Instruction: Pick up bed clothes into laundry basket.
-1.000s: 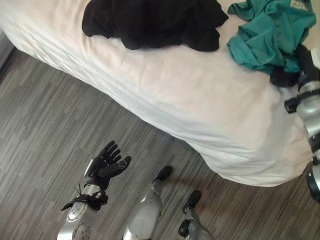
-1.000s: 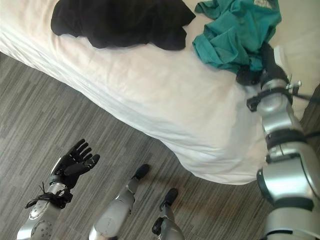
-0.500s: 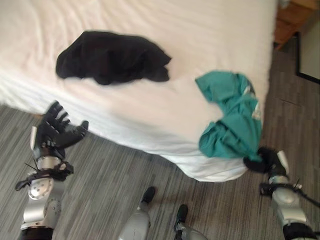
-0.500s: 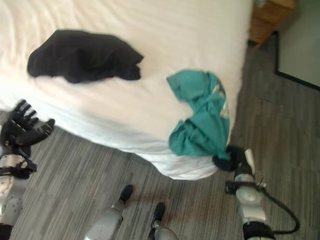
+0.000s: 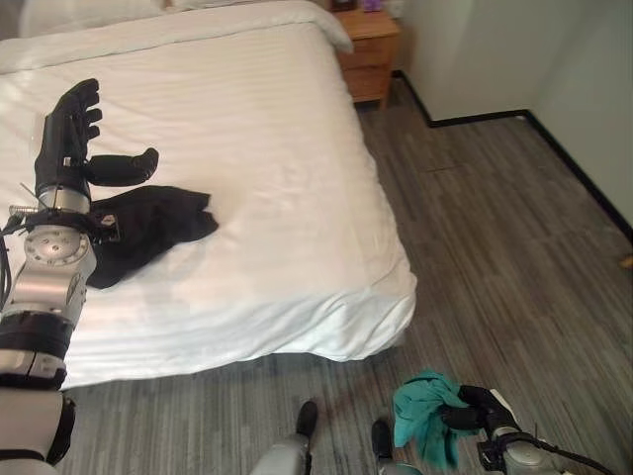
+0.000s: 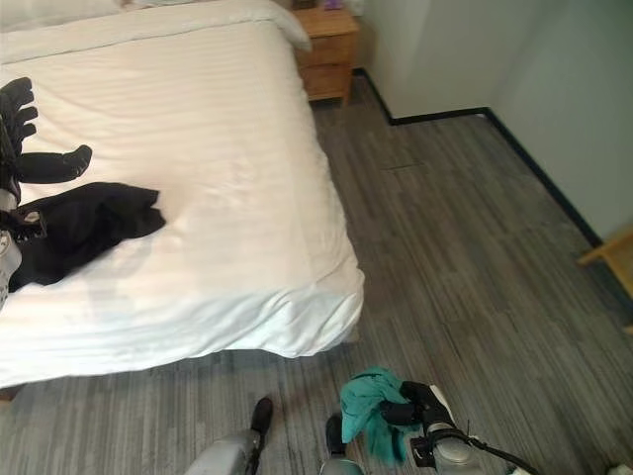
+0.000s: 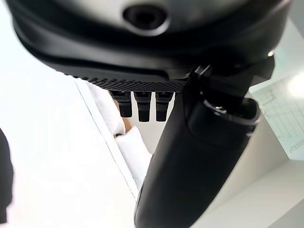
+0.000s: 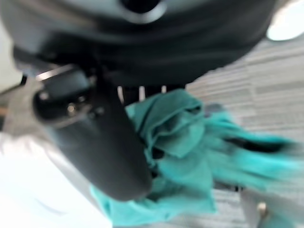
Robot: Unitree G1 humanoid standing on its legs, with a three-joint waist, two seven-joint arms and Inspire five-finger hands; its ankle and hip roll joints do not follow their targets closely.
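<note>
The teal garment (image 5: 423,424) hangs bunched and crumpled from the right hand (image 5: 482,411), whose fingers are curled tight on it, over the grey floor (image 5: 514,257) just off the bed's (image 5: 267,158) foot corner. A black garment (image 5: 143,233) lies rumpled on the bed's near side, beside the raised left hand (image 5: 69,139), fingers straight, thumb spread.

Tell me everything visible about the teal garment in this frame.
The teal garment is a soft, thin-looking cloth, bunched and crumpled into folds. It is off the white bed and hangs over the grey floor, near the bed's foot corner. The right hand is curled round its upper part; the rest droops loosely below. In the right wrist view the cloth spills out past the fingers in creased layers.
</note>
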